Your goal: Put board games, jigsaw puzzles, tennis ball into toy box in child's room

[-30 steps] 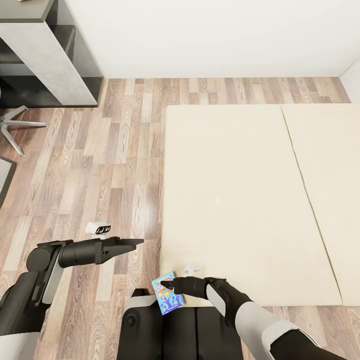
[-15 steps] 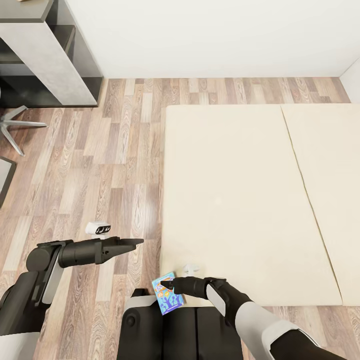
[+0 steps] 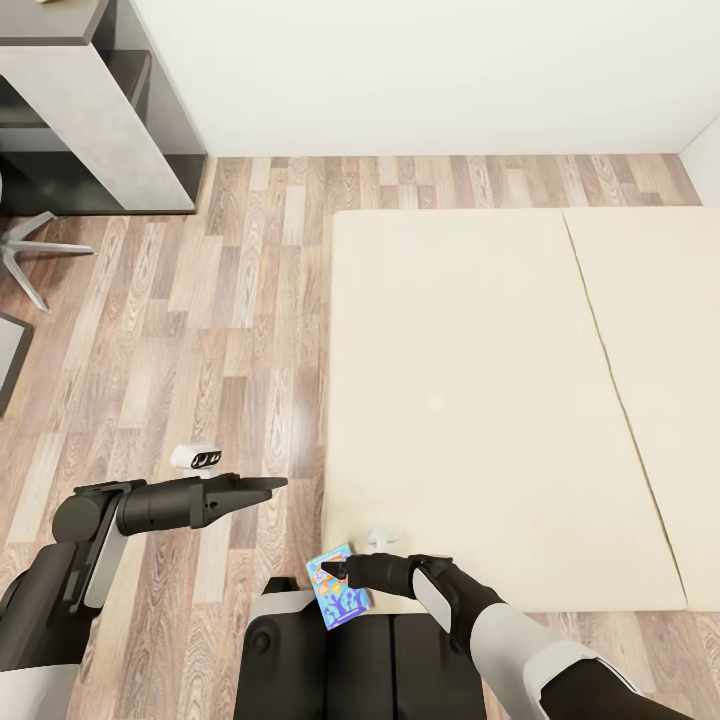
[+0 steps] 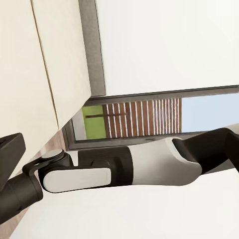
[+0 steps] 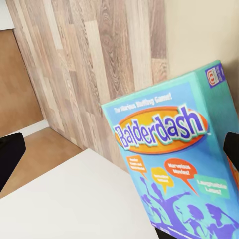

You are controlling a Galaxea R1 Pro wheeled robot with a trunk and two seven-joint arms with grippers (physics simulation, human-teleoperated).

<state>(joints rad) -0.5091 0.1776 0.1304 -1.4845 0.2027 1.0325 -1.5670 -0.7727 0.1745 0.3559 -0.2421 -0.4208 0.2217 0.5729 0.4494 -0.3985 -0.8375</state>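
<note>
A board game box [image 3: 338, 592] with a blue cover reading "Balderdash" [image 5: 174, 164] rests on the near left corner of the cream bed [image 3: 480, 400], just above my base. My right gripper [image 3: 333, 572] is open at it, its left finger [image 5: 10, 154] well away from the box. My left gripper [image 3: 275, 485] hovers open over the wood floor left of the bed with nothing in it; one finger [image 4: 10, 149] shows at each side edge of the left wrist view. The rest of the bed's flat top is bare. The toy box, puzzles and ball are out of view.
A grey desk with dark shelves [image 3: 90, 110] stands at the back left, with chair legs [image 3: 30, 250] beside it. Wood-plank floor [image 3: 230, 330] runs between desk and bed. A white wall [image 3: 420, 70] closes the back. My right forearm [image 4: 124, 169] crosses the left wrist view.
</note>
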